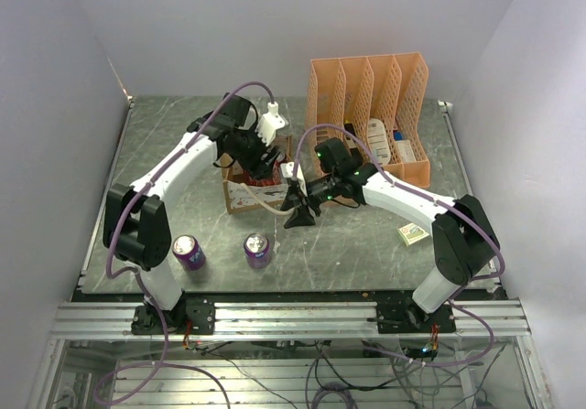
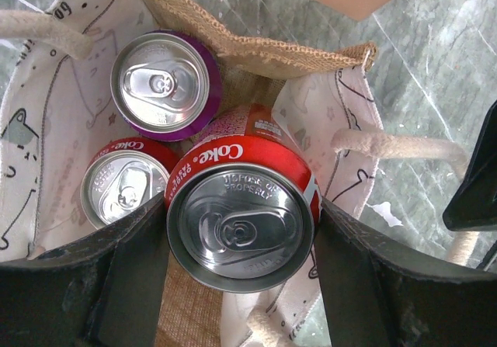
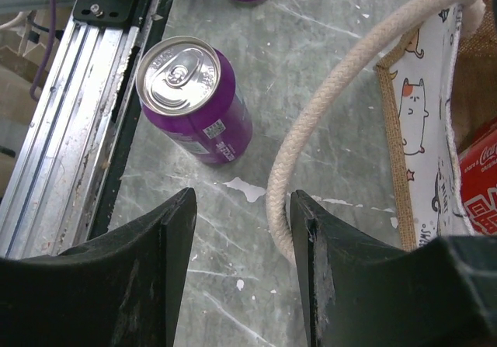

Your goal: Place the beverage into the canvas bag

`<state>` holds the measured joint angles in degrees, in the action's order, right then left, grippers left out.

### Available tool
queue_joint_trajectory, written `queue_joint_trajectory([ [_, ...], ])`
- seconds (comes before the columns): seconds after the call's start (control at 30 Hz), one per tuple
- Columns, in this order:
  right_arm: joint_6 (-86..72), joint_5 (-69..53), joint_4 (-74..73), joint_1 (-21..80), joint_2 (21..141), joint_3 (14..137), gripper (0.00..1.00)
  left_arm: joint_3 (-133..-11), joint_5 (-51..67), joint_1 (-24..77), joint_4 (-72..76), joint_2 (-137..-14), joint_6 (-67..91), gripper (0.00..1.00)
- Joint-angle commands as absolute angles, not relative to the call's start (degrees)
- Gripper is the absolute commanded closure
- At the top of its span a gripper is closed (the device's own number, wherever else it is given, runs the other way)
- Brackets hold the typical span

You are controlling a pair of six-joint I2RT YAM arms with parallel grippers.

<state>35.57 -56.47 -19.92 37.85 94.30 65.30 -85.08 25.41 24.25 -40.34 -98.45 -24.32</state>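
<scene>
Coke can [image 2: 242, 215] hangs clamped in the left gripper [image 2: 242, 234], low in the mouth of the bag [image 2: 46, 130] over two cans [image 2: 165, 85] standing inside, not yet released; the right gripper [image 3: 242, 230], jaws apart, straddles a handle [image 3: 311, 122], and two purple cans [image 1: 189, 252] stand on the table [image 1: 366, 253].
</scene>
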Motion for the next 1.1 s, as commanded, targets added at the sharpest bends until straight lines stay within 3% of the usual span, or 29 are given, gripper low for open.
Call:
queue_joint_trajectory([
  [0.0, 35.31, -56.17, -18.8, 37.44, 93.27, 63.81, 0.49, -89.48, 25.12, 24.87, -38.15, -98.78, -27.4, 0.93],
  [1.07, 36.74, -55.2, -18.21, 37.7, 94.82, 63.37, 0.51, -88.85, 18.96, 28.86, -38.83, -103.58, -36.31, 0.84],
])
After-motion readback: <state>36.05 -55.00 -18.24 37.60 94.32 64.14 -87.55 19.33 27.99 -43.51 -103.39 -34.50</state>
